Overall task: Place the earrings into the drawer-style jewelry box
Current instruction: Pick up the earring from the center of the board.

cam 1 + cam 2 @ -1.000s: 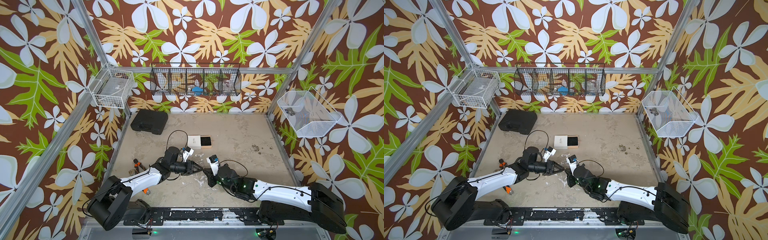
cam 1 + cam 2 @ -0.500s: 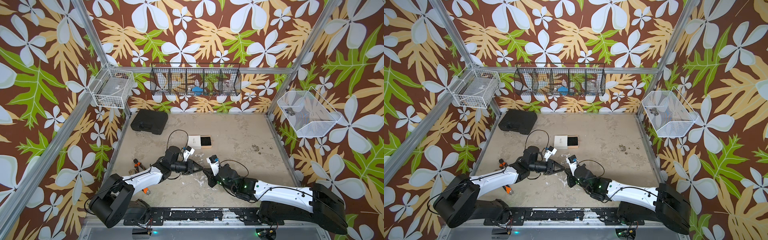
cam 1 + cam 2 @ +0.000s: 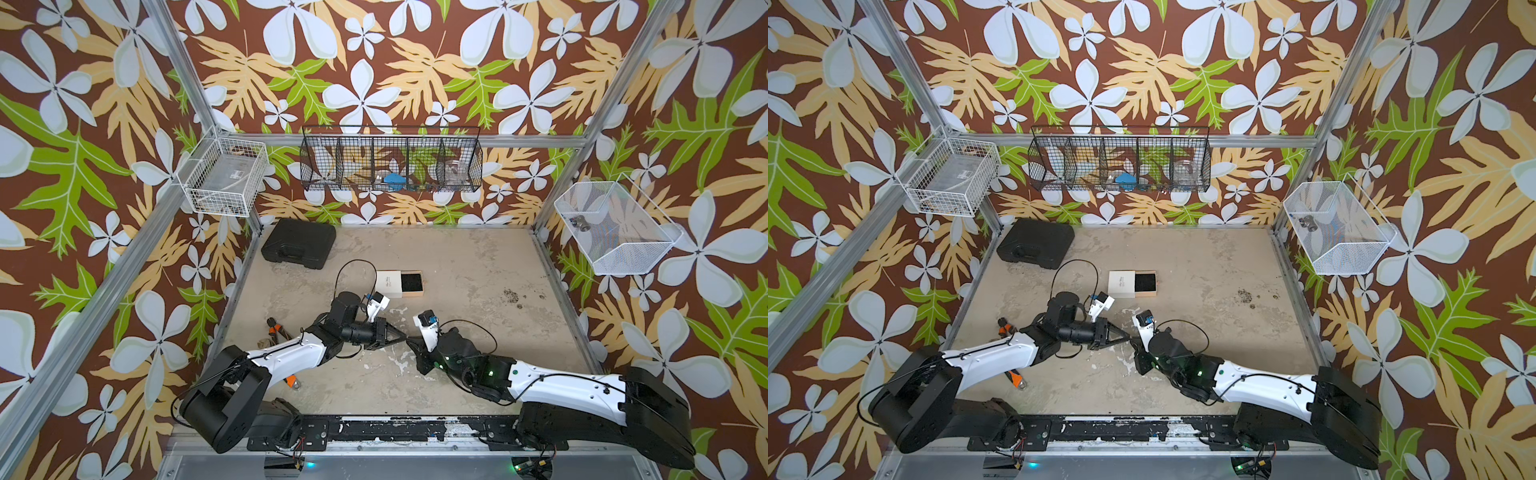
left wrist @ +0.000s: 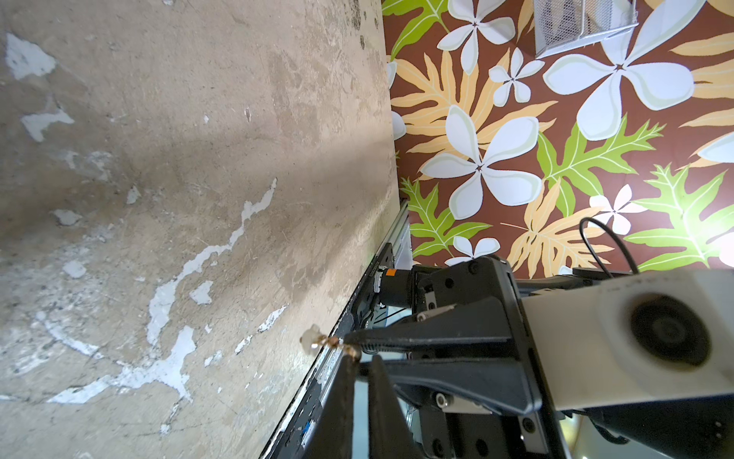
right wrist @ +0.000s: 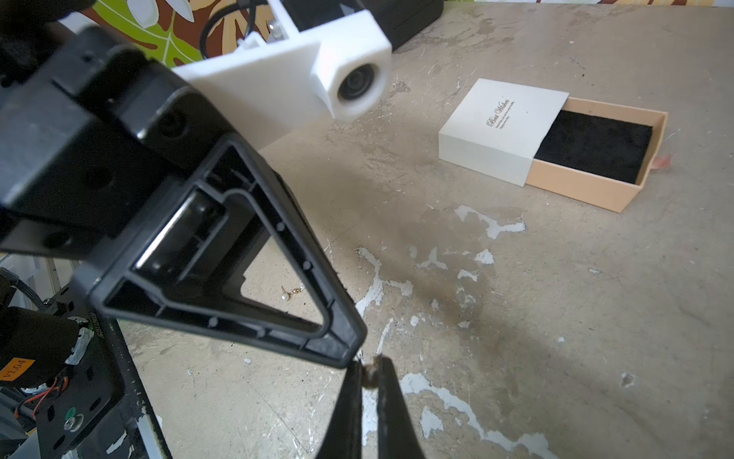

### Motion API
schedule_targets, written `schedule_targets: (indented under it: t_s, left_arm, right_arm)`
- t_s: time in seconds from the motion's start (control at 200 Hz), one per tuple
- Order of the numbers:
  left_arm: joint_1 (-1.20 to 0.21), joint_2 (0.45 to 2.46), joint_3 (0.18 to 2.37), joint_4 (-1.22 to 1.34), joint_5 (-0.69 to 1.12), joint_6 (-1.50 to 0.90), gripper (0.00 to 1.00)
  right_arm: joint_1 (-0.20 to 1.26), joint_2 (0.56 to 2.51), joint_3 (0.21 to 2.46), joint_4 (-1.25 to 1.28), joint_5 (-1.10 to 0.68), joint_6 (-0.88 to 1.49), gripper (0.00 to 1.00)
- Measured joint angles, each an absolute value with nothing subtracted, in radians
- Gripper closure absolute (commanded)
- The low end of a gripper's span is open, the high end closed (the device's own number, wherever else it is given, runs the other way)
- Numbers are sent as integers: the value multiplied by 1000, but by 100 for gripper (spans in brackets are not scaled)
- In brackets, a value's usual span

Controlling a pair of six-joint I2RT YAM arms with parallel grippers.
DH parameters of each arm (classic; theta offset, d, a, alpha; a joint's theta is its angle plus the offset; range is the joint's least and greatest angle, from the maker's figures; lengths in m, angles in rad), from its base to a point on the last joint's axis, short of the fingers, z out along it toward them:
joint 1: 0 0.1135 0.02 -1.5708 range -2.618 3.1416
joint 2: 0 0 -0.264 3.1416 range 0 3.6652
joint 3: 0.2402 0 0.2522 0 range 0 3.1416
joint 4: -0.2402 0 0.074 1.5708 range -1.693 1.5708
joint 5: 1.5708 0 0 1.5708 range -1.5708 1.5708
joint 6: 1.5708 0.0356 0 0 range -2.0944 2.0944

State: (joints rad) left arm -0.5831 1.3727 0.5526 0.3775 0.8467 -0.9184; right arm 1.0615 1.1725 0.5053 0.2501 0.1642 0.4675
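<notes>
Black case (image 3: 299, 248): far left corner of the worktop (image 3: 465, 266), lid closed.
Pliers (image 3: 275, 331): orange-handled, at the left edge, just beside the left arm (image 3: 291, 355).
Left jaws: closed to a sliver, with their tips meeting the right jaws above the near middle of the worktop. They touch the gold end of the held earring (image 4: 313, 342), but I cannot tell whether they pinch it.
Loose earring (image 5: 289, 294): flat on the worktop, seen past the left jaws in the right wrist view, apart from the jewelry box (image 3: 388, 284).
Held earring: off the worktop where the two sets of tips meet, its white bead sticking out free.
Jewelry box: middle of the worktop, just far of the meeting tips. Its tan tray is slid out to the right, black lining showing.
Right jaws: clenched on the held earring, reaching in from the right arm (image 3: 561, 380).
Dark specks (image 3: 511, 295): on the worktop toward the right.
</notes>
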Motion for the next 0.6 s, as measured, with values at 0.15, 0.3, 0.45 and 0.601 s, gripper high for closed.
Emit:
schedule_targets:
  t_s: [0.15, 0.3, 0.45, 0.601]
  left_arm:
    - [-583, 1373, 553, 377, 844, -918, 97]
    - [-583, 1372, 553, 382, 844, -934, 99]
    - [-583, 1356, 538, 447, 846, -979, 100]
    - [-583, 1325, 495, 604, 845, -1089, 100]
  right_arm:
    - [1061, 1171, 505, 249, 165, 467, 99]
    - [1061, 1162, 507, 245, 168, 466, 91]
    - [1061, 1105, 498, 261, 164, 432, 81]
    - [1055, 978, 429, 387, 177, 315, 71]
